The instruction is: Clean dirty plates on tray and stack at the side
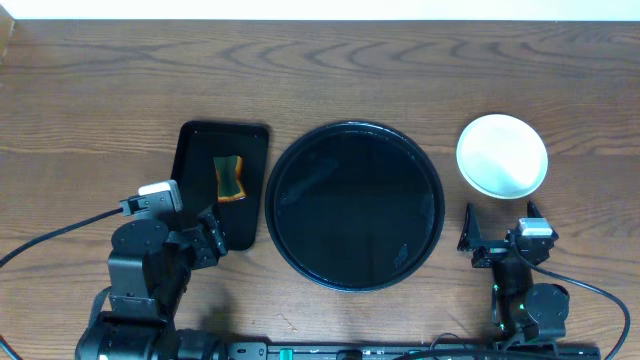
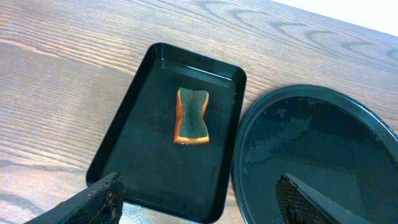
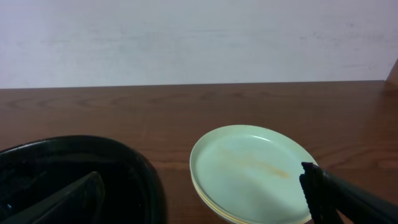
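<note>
The plates (image 1: 502,155) sit stacked on the bare wood tabletop right of the round black tray (image 1: 354,204), which holds no plates. In the right wrist view the stack (image 3: 249,171) shows a pale mint plate on top with a faint orange streak and a yellowish rim beneath. My right gripper (image 1: 502,226) is open and empty just in front of the stack; its fingertips (image 3: 202,196) frame it. My left gripper (image 1: 208,240) is open and empty near the front of the small rectangular tray; its fingertips (image 2: 199,199) hang above that tray's front edge.
A small rectangular black tray (image 1: 196,150) lies left of the round tray and holds a green-and-orange sponge (image 1: 230,178), also in the left wrist view (image 2: 191,116). The round tray's rim (image 2: 239,155) lies close beside it. A cable runs from the left arm toward the left edge.
</note>
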